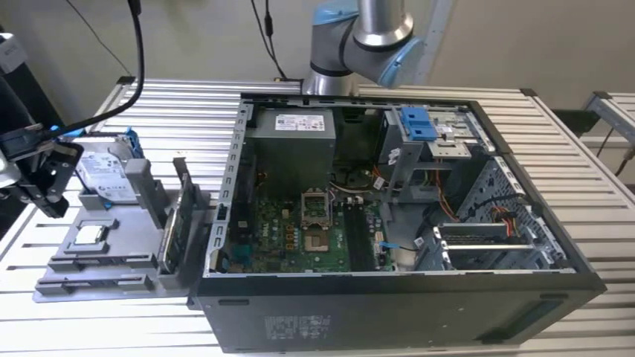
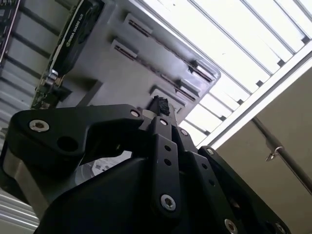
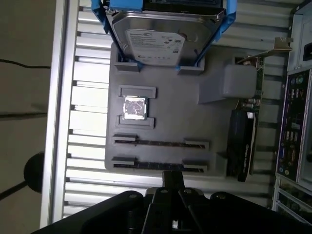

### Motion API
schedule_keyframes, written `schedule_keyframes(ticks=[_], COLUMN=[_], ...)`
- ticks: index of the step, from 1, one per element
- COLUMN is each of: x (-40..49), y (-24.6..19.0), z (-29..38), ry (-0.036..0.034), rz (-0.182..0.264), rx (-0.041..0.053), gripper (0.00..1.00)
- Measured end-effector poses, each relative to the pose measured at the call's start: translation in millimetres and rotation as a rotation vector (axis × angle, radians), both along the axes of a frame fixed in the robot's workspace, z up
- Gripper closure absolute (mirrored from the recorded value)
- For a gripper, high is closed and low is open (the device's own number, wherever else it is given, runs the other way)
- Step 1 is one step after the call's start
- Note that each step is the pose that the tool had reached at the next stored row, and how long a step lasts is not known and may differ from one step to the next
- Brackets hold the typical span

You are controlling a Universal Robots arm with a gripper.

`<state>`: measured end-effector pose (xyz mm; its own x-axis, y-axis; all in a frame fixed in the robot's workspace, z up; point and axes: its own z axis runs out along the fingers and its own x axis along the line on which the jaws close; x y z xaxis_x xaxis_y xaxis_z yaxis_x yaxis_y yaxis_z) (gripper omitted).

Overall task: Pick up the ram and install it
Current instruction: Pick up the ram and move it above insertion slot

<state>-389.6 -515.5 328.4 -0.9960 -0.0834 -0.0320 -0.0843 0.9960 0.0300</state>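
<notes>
in the exterior view the gripper (image 1: 52, 208) hangs at the exterior view's left edge, above the slatted table (image 1: 595, 193) and just beside a grey tray (image 1: 109, 262). its jaws look drawn together with nothing between them. the tray carries a hard drive (image 1: 100, 175), a small square chip (image 1: 89, 236) and an upright card (image 1: 184, 216). next to it, toward the exterior view's right, an open computer case (image 1: 397, 312) lies on its side with the board exposed. the ram cannot be made out from here.

in the second wrist view the black links of the gripper (image 2: 161, 105) meet at one point, so the jaws are closed and hold nothing that shows. beyond the tip are the tray (image 2: 112, 68) and the card (image 2: 73, 34).

in the first wrist view the gripper (image 3: 173, 176) sits at the tray (image 3: 185, 122) edge, by the nearer of two long slots. the ram (image 3: 148, 165) shows as a thin dark strip on edge in that slot, and a similar strip stands in the next slot. farther off are the chip (image 3: 135, 107), the hard drive (image 3: 161, 41) and the card (image 3: 241, 141).
</notes>
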Motion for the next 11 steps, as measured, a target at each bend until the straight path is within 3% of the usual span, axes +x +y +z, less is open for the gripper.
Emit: schedule_keyframes(ticks=[11], x=[-0.1], y=[0.0], z=[-0.1], ry=[-0.0001], rz=[0.081], rx=[-0.0003], gripper=[0.89])
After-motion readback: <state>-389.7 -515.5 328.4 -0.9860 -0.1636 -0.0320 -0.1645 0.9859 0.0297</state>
